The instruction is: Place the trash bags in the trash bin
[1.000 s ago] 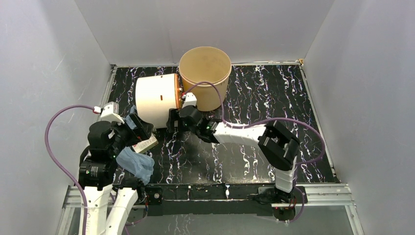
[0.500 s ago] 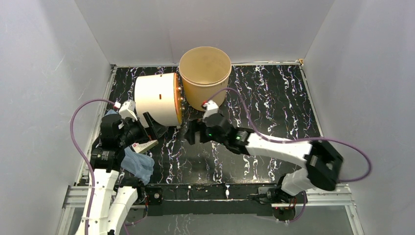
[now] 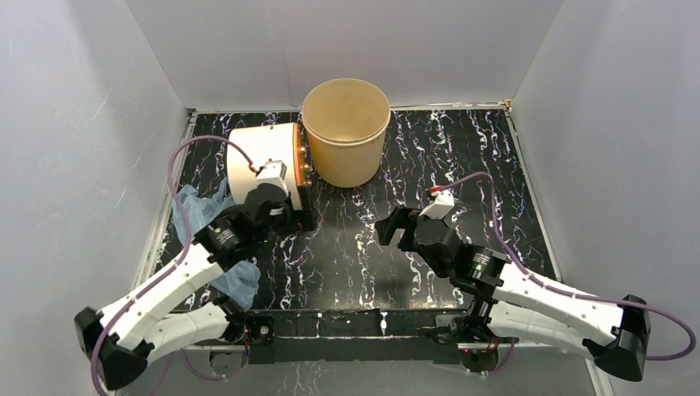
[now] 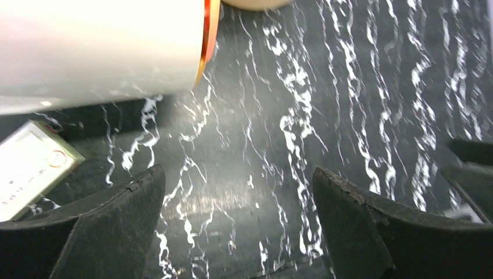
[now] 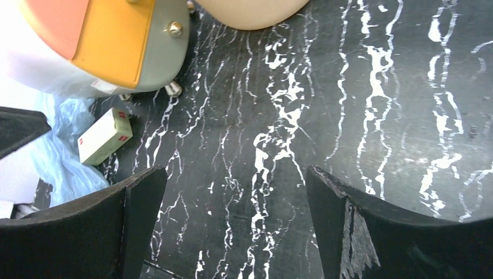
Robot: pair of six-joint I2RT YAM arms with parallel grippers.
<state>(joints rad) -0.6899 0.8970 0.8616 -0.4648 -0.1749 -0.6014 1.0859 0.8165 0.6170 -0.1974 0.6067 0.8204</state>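
Presently bag (image 3: pixel 195 211) outside bin (image 3: pixel 347 167), beside drum (image 3: pixel 256 157); left fingers (image 4: pixel 99 232), right fingers (image 5: pixel 378 232) spread, empty.

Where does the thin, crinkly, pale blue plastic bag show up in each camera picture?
Top external: pale blue plastic bag at left side.
Left wrist: not in it.
Right wrist: bag at lower left, by small white card box.
Shared landmark: cream drum with orange face.

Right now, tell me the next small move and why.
Probably swing the left jaws right, away from the pale blue trash bag. Both arms' jaws stand open and empty, the bag lies crumpled at the table's left edge beside that arm, and the trash bin holds nothing visible.
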